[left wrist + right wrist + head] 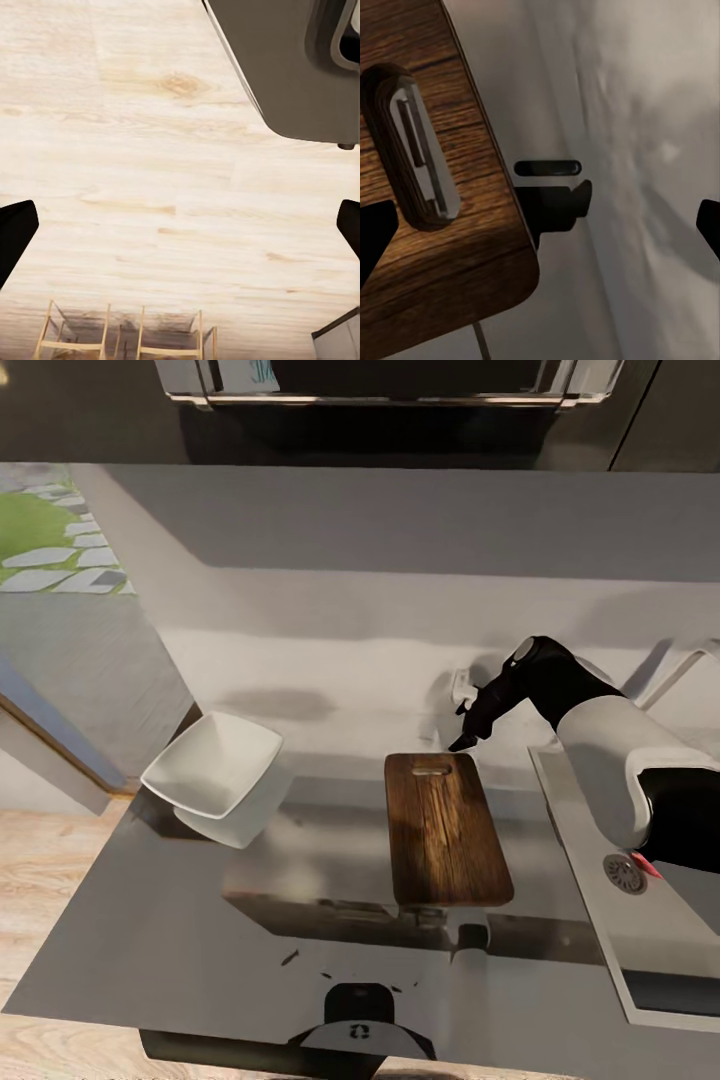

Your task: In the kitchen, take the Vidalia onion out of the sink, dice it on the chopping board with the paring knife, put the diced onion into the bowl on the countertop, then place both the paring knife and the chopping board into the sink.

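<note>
1. Here the chopping board [446, 828] lies flat on the glossy dark countertop [200, 920], with its slot-shaped handle hole at the far end, toward the backsplash.
2. The right gripper [470, 738] hangs just beyond the far right corner of the board, its fingers pointing down at the counter beside the handle end.
3. In the right wrist view the two dark fingertips [375, 236] are far apart at both edges of the picture, so this gripper is released and grasps nothing.
4. Between them that view shows the rounded corner of the chopping board [442, 225] with its handle hole, and a dark reflection on the counter next to it.
5. The white bowl [212, 763] stands on the far left part of the countertop, well apart from the board.
6. The sink [640, 950] is at the right of the board; its round drain [624, 873] is visible, and the right arm covers part of the basin.
7. In the left wrist view the left gripper [180, 232] is also spread wide and empty, with the light wooden floor [150, 172] under it.
</note>
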